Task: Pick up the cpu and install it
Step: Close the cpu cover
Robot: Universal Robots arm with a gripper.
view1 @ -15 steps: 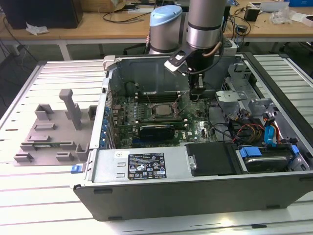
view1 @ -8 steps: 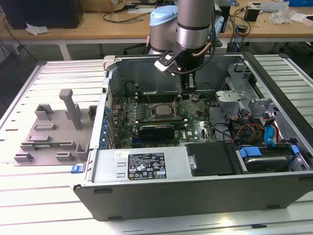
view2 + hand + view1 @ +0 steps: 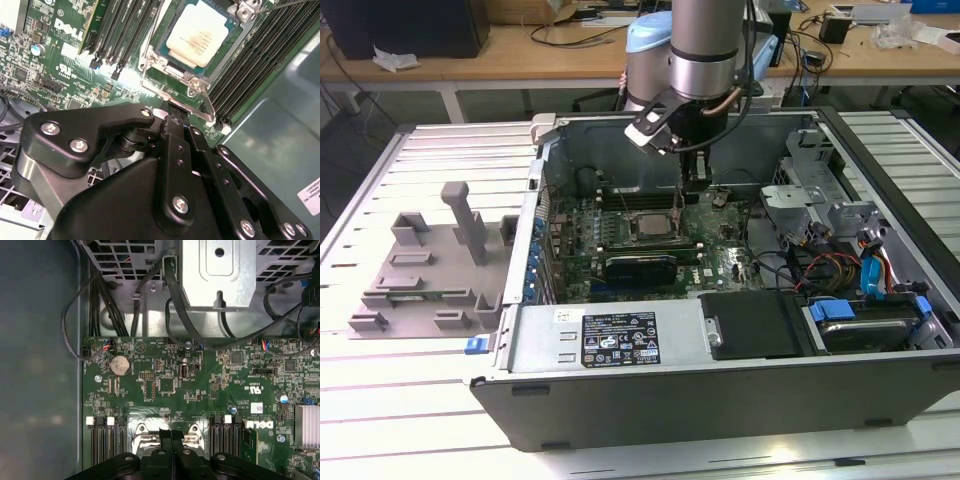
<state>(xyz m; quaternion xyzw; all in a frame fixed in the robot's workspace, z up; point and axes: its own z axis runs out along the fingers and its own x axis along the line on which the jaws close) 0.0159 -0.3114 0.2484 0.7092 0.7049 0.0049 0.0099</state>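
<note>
The cpu (image 3: 200, 32), a silvery-white square chip, lies flat in the metal-framed socket (image 3: 172, 75) on the green motherboard (image 3: 720, 245). In the exterior view the cpu (image 3: 650, 222) sits mid-board inside the open computer case. My gripper (image 3: 694, 182) hangs just above the board, a little to the exterior view's right of the socket. Its black fingers (image 3: 165, 437) are pressed together with nothing between them. In both wrist views the gripper (image 3: 172, 111) (image 3: 171, 434) stands over the socket's edge, apart from the chip.
A grey plastic tray (image 3: 430, 270) with moulded blocks lies on the table at the exterior view's left. Inside the case are memory slots (image 3: 120, 30), a metal drive cage (image 3: 800, 190), loose cables (image 3: 820, 270) and a black box (image 3: 750, 325). The case walls (image 3: 535, 220) surround the board.
</note>
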